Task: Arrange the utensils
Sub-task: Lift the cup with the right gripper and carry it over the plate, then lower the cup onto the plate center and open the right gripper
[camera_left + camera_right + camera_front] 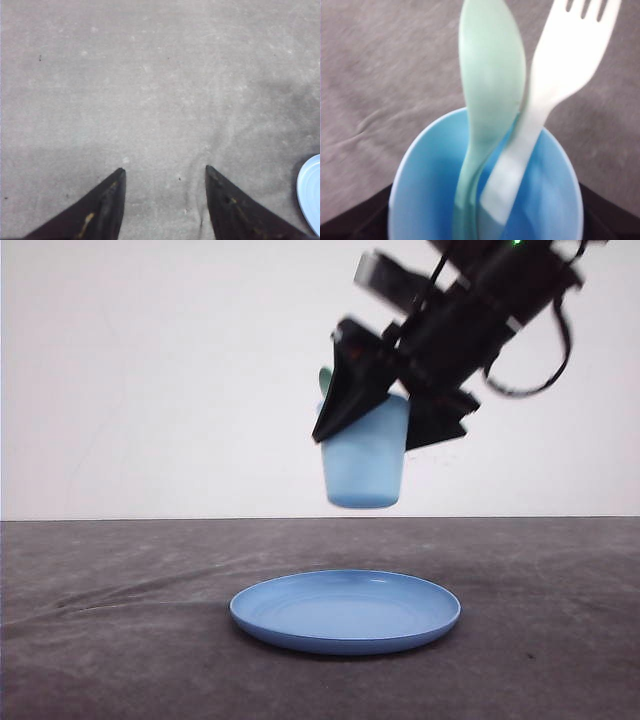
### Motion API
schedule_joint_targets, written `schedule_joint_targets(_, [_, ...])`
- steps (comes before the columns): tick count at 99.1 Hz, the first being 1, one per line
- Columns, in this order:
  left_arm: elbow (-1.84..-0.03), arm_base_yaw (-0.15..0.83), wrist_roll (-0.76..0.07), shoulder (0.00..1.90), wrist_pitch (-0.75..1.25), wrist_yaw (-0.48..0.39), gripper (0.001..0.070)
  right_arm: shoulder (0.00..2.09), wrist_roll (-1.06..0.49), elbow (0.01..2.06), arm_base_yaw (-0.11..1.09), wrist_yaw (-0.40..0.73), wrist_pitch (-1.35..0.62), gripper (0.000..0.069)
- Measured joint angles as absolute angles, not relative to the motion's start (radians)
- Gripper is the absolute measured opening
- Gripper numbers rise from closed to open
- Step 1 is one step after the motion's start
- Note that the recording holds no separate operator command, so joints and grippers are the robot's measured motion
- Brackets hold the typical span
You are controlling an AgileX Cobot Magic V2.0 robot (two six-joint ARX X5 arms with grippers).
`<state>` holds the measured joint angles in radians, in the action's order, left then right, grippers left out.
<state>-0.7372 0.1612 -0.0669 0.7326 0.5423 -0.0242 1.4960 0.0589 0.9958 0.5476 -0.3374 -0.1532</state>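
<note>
The mint-green spoon (487, 95) and the white fork (555, 75) stand handle-down inside the light blue cup (365, 465), their heads leaning out over its rim and the two touching where they cross. The right pincer (392, 420) is clamped on the cup's sides and holds it in the air, slightly tilted, above the round blue plate (345, 612) lying on the grey table (120, 640). The left pincer (165, 200) hangs with its black fingers (107, 205) spread apart over bare table, gripping nothing, the plate's edge near it.
</note>
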Motion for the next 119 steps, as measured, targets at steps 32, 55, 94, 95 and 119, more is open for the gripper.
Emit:
schedule_joint_targets(32, [-0.737, 0.161, -0.067, 0.733, 0.542, -0.024, 0.03, 1.256, 0.056, 0.899, 0.624, -0.267, -0.194, 0.0455])
schedule_joint_targets(55, [-0.737, 0.161, -0.067, 0.733, 0.542, -0.024, 0.03, 1.195, 0.05, 0.812, 0.708, -0.2, -0.17, 0.0455])
schedule_joint_targets(94, [-0.737, 0.161, -0.067, 0.733, 0.542, -0.024, 0.03, 1.195, 0.048, 0.586, 0.796, -0.163, 0.179, 0.0455])
schedule_joint_targets(95, [-0.737, 0.161, -0.067, 0.733, 0.542, -0.024, 0.03, 1.195, 0.048, 0.582, 0.797, -0.159, 0.187, 0.0455])
schedule_joint_targets(119, [-0.737, 0.161, -0.067, 0.733, 0.542, -0.024, 0.03, 1.221, 0.029, 0.511, 0.799, -0.119, 0.306, 0.0455])
